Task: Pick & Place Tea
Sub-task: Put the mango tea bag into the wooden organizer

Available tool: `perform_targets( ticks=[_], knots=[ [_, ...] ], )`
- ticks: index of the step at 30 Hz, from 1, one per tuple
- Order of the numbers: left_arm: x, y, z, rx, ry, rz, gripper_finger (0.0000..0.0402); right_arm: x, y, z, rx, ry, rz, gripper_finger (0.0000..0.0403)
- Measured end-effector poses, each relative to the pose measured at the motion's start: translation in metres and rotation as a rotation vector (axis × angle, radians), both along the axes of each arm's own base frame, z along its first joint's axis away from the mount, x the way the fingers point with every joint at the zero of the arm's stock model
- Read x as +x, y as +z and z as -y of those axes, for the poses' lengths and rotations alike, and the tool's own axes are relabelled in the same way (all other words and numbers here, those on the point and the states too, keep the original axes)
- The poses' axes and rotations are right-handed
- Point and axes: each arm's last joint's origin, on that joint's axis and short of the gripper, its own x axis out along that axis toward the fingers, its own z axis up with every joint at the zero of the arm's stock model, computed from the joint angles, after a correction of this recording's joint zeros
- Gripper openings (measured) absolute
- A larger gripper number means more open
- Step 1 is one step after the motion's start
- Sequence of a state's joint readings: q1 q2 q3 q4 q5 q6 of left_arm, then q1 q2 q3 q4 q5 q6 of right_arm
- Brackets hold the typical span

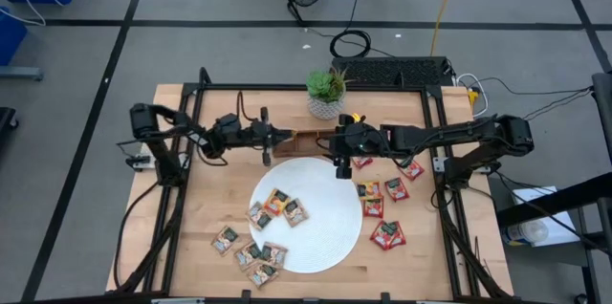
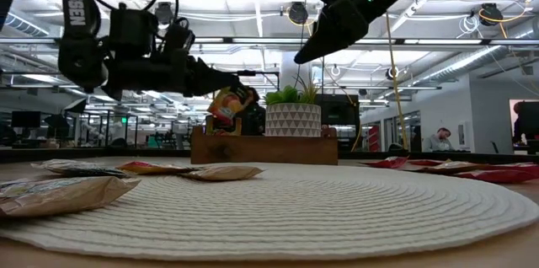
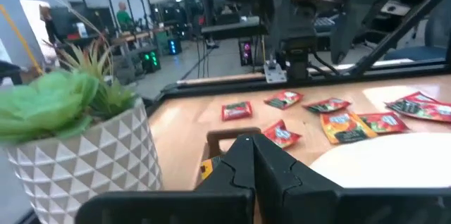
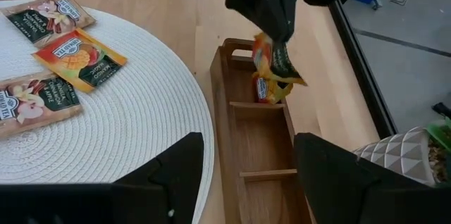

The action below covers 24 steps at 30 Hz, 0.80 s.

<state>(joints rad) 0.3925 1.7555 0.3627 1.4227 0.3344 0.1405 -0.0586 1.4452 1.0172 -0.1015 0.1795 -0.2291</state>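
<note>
An orange tea sachet [image 4: 277, 65] hangs from my shut left gripper [image 1: 271, 138] over the left end compartment of the wooden tray [image 4: 224, 132]. An orange-yellow sachet [image 4: 261, 90] seems to lie in that compartment. My right gripper [image 4: 246, 175] stands open and empty, raised above the tray's middle and the rim of the white plate [image 1: 316, 242]. Three sachets [image 1: 278, 206] lie on the plate. Several more [image 1: 251, 251] lie at its near left rim. Red ones [image 1: 387, 194] lie on the table to its right. My left gripper pinches the orange sachet by its upper edge [image 4: 273, 41] between its two fingers [image 4: 268, 13]. The fingers come in level from the table's left. The sachet hangs crumpled below the fingertips [image 2: 229, 104], above the tray's end compartment.
A potted succulent [image 1: 326, 92] in a white patterned pot stands just behind the tray. The tray's middle and right compartments [image 4: 264, 146] look bare. A dark metal frame [image 1: 435, 141] borders the table on both sides.
</note>
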Motion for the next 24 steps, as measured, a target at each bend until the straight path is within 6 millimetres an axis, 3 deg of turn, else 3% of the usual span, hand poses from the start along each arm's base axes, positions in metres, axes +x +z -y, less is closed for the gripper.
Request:
perform_targets(
  ticks=[10, 24],
  knots=[
    [0.005, -0.016, -0.007, -0.037, -0.028, -0.052, 0.0002, -0.004, -0.011, 0.000, -0.014, 0.010, -0.020, 0.0202],
    [0.005, -0.016, -0.010, -0.095, 0.047, -0.057, 0.0011, -0.005, -0.015, 0.000, -0.014, 0.009, -0.035, 0.0200]
  ],
)
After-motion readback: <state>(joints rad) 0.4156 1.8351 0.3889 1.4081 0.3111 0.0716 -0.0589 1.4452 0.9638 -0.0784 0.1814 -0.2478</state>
